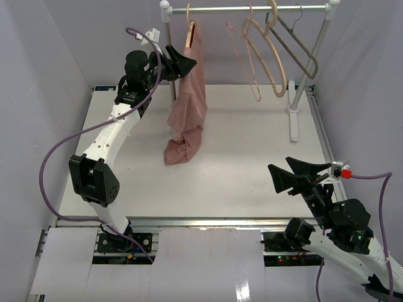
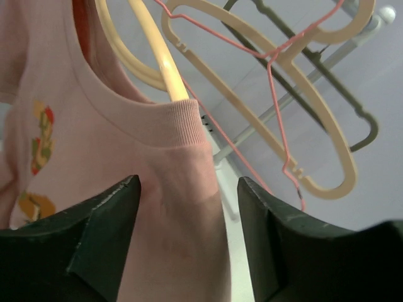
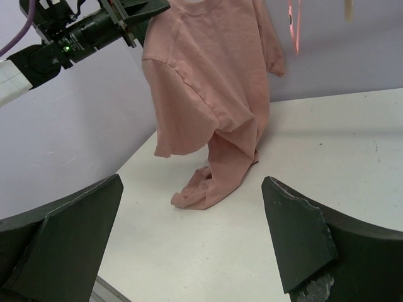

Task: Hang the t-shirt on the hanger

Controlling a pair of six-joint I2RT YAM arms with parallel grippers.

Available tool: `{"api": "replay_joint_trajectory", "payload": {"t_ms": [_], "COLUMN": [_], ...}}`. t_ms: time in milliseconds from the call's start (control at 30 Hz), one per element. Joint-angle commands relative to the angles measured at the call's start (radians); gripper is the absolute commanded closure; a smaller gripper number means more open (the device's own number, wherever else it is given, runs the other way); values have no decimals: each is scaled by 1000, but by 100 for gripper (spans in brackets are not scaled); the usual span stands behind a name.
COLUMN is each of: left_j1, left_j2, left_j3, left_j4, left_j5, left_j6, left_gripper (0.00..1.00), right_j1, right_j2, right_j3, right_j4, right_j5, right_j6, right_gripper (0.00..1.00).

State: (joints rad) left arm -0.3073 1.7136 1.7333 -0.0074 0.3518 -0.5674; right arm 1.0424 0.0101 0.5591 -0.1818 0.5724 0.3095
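- The soft dusty-pink fabric t-shirt hangs from the white metal rail on the pale beige wooden hanger. One hanger arm runs down into the ribbed collar, and the hem is bunched on the white worktop.
- The left gripper is up at the shirt's shoulder. Its jaws are spread with shoulder cloth lying between them, and they pinch nothing that I can see.
- The right gripper is held well above the worktop, well apart from the shirt. Its jaws are spread wide and hold nothing.
- The step looks like the let-go. To do it well, draw the left jaws straight back off the cloth without raking the collar — a snag could pull the shoulder off the hanger arm.
- Whether the far shoulder is seated cannot be told, because the shirt hangs narrow and twisted. It should be checked before this is called finished.
- Edges: the rack's white post stands just beside the left jaws. Further along the rail hang a thin pink wire hanger, a second beige hanger and a grey angular hanger.
- Room: the safest way out looks to be back and down toward the arm's own base — away from post and rail.
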Motion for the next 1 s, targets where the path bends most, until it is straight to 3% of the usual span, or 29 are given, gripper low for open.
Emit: {"api": "replay_joint_trajectory", "payload": {"t_ms": [0, 200, 300, 400, 533, 700, 833, 967], "left_j1": [8, 7, 7, 1, -45, -56, -56, -56], "left_j2": [-191, -372, -464, -560, -645, -672, -655, -623], "left_j3": [-31, -134, -236, -393, -609, -744, -755, -685], "left_j4": [-59, -237, -289, -299, -238, -163, -87, -20], "left_j5": [-75, -185, -143, -64, -63, -75, -174, -219], "left_j6": [107, 182, 186, 158, 135, 149, 207, 235], "left_gripper": [21, 21, 23, 27, 29, 32, 33, 41], "right_j1": [2, 2, 2, 2, 4, 2, 4, 3], "right_j2": [-1, 80, 132, 213, 316, 371, 399, 398], "right_j3": [18, 63, 70, 85, 103, 91, 73, 52], "right_j4": [25, -25, -56, -84, -89, -44, -17, 4], "right_j5": [-7, 13, 61, 87, 68, 18, 9, -20], "right_j6": [-5, -9, -17, -5, 24, 22, 11, 1], "right_gripper": [3, 3, 4, 6, 10, 10, 10, 10]}}
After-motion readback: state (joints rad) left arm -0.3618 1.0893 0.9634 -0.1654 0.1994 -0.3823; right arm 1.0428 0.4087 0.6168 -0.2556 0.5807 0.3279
